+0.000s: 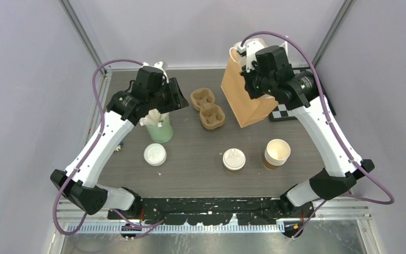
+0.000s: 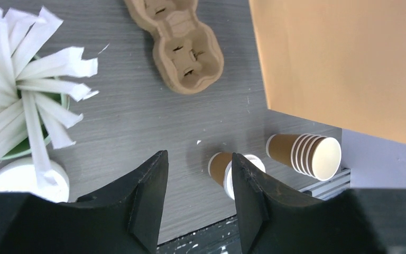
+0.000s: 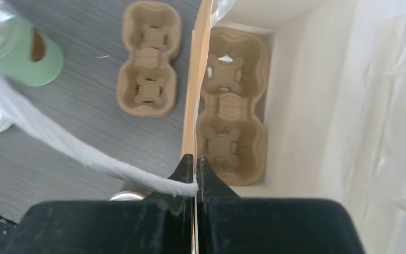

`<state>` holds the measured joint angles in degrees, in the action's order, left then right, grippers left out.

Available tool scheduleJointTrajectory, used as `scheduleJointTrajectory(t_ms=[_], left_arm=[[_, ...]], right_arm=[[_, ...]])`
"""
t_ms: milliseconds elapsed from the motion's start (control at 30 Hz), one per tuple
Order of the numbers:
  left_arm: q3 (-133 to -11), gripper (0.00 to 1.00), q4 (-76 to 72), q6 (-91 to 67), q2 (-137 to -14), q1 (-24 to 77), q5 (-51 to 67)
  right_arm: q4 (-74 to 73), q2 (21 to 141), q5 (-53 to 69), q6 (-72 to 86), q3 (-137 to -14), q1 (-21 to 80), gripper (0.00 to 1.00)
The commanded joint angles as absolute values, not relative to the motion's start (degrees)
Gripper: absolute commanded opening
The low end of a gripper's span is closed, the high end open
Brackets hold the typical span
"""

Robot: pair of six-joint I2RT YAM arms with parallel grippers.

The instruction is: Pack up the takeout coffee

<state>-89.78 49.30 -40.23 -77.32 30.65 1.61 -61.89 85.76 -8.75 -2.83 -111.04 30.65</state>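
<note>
The takeout coffee (image 1: 234, 160) stands upright with its white lid on, at the middle of the table (image 1: 190, 174) toward the near edge, between a loose white lid (image 1: 155, 154) on its left and a stack of lidless brown cups (image 1: 276, 153) on its right, touching neither. Both arms are well apart from it, at the far side. The right jaws are clenched on the top edge of the brown paper bag (image 1: 246, 92), which hangs off the table at the far right; the bag's white handle (image 3: 58, 140) runs to the pinch point. Inside the bag lies a pulp cup carrier (image 3: 231, 116), and a second cup carrier (image 1: 208, 108) lies on the table just left of the bag. The left jaws are released, with nothing between them, and hang above the table beside a green cup (image 1: 159, 129) full of white wrapped straws (image 2: 37, 90); in the left wrist view the lidded cup shows beyond the gap between the fingers.
</note>
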Motion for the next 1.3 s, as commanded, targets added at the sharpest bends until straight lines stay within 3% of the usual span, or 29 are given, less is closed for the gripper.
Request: scheduleJointTrajectory(t_ms=[0,200,467,1267], left_arm=[[-91.6,0.49,53.6,-41.2,-74.4,29.2,3.3],[-97.8,0.49,61.4,-41.4,-72.7,25.4,1.6],[-104.8,0.47,68.4,-41.3,-70.6,19.3,1.5],[-105.8,0.44,68.4,-41.9,-71.5,17.0,4.7]], right_arm=[[-65.1,83.5,-13.2,-8.5,-116.9,39.5,0.00],[-68.4,84.5,-15.6,-8.9,-122.0,50.0,0.00],[-62.5,82.8,-14.7,-12.8,-115.4,60.3,0.00],[-52.2,80.8,-6.4,-20.7,-93.6,63.2,0.00]])
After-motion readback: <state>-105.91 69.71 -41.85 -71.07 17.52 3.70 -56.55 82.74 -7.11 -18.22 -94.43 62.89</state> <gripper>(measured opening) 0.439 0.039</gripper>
